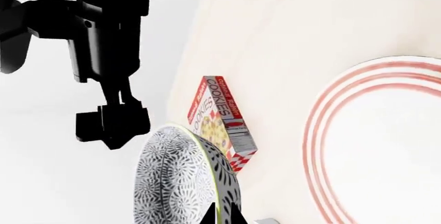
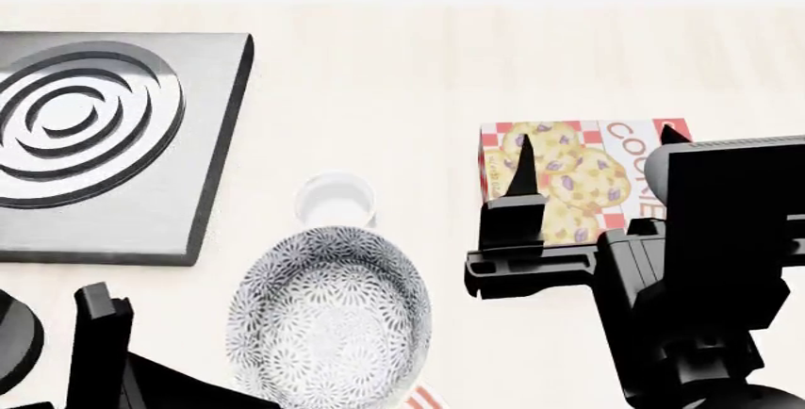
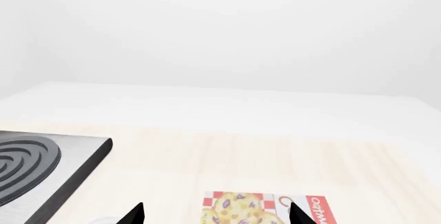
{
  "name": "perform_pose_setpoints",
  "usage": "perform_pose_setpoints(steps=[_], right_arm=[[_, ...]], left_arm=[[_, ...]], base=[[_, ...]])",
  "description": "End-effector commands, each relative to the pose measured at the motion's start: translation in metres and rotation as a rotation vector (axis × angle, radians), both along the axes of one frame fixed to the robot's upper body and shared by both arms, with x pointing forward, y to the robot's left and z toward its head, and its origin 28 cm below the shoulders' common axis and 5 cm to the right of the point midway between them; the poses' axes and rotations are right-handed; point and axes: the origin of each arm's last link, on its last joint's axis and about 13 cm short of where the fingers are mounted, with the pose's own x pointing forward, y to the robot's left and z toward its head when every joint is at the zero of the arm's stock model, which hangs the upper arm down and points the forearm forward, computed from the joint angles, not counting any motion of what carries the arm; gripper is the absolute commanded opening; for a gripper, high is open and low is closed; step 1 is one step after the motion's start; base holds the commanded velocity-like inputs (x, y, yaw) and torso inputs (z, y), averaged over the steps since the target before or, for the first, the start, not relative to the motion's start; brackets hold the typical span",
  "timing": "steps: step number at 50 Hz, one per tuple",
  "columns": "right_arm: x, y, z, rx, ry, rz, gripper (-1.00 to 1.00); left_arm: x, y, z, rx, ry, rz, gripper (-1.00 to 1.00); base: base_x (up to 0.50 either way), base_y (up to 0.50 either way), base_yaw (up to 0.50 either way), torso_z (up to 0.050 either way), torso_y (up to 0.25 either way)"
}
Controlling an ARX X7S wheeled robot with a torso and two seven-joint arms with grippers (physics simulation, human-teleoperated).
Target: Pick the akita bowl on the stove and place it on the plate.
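Note:
My left gripper (image 1: 220,217) is shut on the rim of the akita bowl (image 1: 180,180), one fingertip on each side of its edge. The bowl (image 2: 330,319) hangs tipped on its side in the air, its grey-black net pattern facing the cameras. The red-ringed white plate (image 1: 386,152) lies on the table beyond the bowl; in the head view only a sliver of its red rim (image 2: 423,398) shows under the bowl. The stove (image 2: 107,140) at the left has nothing on its burner rings. My right gripper (image 2: 598,140) stands open over the cookie box, holding nothing.
A cookie box (image 2: 566,178) lies flat right of centre, close to the plate (image 1: 224,123). A small plain white cup (image 2: 335,200) stands between stove and cookie box. The right arm (image 1: 103,53) hangs dark beside the bowl. The stove's corner (image 3: 41,167) shows in the right wrist view.

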Motion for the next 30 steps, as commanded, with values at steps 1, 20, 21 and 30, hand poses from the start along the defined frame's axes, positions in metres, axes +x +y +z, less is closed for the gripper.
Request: perform_pose_setpoints(steps=[1,20,21,30], right_arm=[[0.000,0.000,0.000,0.000,0.000,0.001,1.00],[0.000,-0.001,-0.001,0.001,0.001,0.001,1.00],[0.001,-0.001,-0.001,0.001,0.002,0.002,1.00],[0.000,0.000,0.000,0.000,0.002,0.001,1.00]], left_arm=[[-0.006,0.000,-0.011,0.025,-0.002,-0.019,-1.00],[0.001,0.000,-0.023,0.040,0.151,0.058,-1.00],[0.000,0.001,-0.025,0.043,0.155,0.058,-1.00],[-0.005,0.005,-0.038,0.063,0.181,0.070,-1.00]], base=[[0.00,0.00,0.00,0.000,0.000],[0.00,0.00,0.00,0.000,0.001],[0.00,0.00,0.00,0.000,0.000],[0.00,0.00,0.00,0.000,0.000]])
